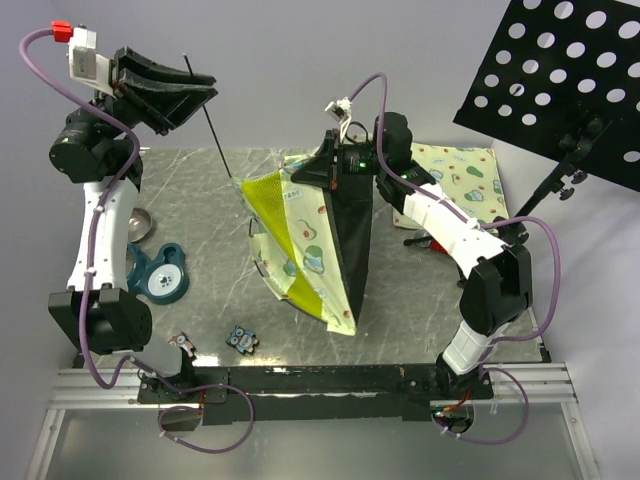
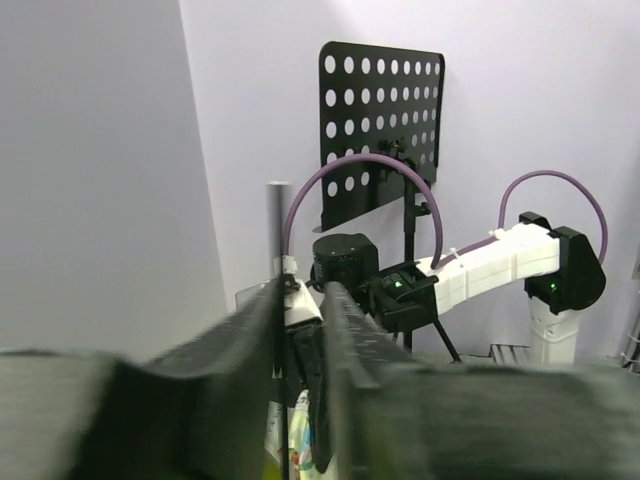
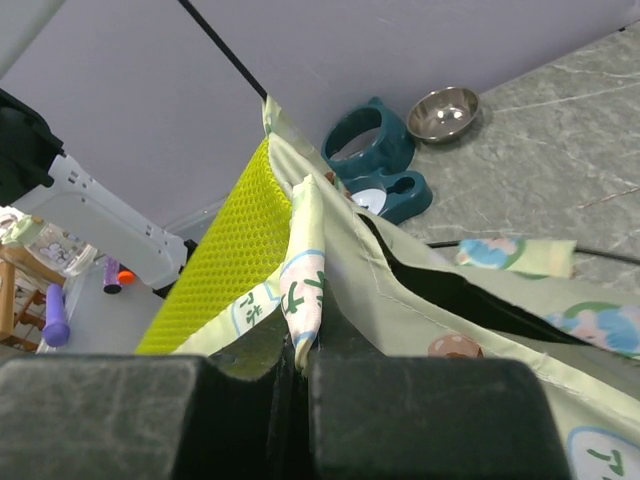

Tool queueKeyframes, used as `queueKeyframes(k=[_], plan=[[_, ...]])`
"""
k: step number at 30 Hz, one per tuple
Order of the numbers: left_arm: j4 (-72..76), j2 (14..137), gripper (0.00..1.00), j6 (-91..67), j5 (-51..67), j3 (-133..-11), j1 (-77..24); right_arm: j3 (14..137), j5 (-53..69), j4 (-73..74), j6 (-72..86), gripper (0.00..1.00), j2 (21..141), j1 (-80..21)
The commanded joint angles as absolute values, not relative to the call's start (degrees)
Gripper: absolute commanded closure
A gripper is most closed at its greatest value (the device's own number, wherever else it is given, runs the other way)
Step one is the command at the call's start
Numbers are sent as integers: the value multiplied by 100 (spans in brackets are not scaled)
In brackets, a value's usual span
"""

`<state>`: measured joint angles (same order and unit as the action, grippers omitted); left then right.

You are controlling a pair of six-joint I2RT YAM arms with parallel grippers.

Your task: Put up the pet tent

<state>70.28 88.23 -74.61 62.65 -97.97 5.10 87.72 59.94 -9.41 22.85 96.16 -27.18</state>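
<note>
Quickly: teal feeder stand (image 1: 160,272) at 8 o'clock on the table, two round wells, and one holds something white. Steel bowl (image 1: 140,224) sits on the tabletop at 9 o'clock, just beside the stand. The pet tent (image 1: 320,250) is at table centre, half collapsed and hanging tilted, with its yellow mesh panel facing 9 o'clock and its black base facing 3. The right gripper (image 3: 300,365) is at the tent's top edge, fingers pressed together, pinching a printed fabric strap. The left gripper (image 2: 300,300) is raised at 10 o'clock with a narrow gap between its jaws. A thin pole (image 2: 278,300) runs through against one finger; can't tell if it's clamped. Grey marble-look table (image 1: 200,200). Printed mat (image 1: 460,175) at 2 o'clock, black perforated stand (image 1: 560,70) at 1 o'clock. Pale walls.
</note>
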Motion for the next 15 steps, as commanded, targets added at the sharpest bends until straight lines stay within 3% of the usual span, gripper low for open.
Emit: queueKeyframes(k=[1,5,11,15], plan=[[7278,8728,82,-7602,6170,-9774,431,8894,6100,-1239,2259,100,9598,-2769],[7234,8692,99,-7672,6100,-9721,431,8886,6091,-1213,2241,100,9624,-2760],[6612,8911,99,-8059,6685,-10010,343,8947,6091,-1187,2250,100,9589,-2769],[3911,8712,99,-6422,7839,-9811,35,9158,6126,-1082,2171,100,9598,-2786]])
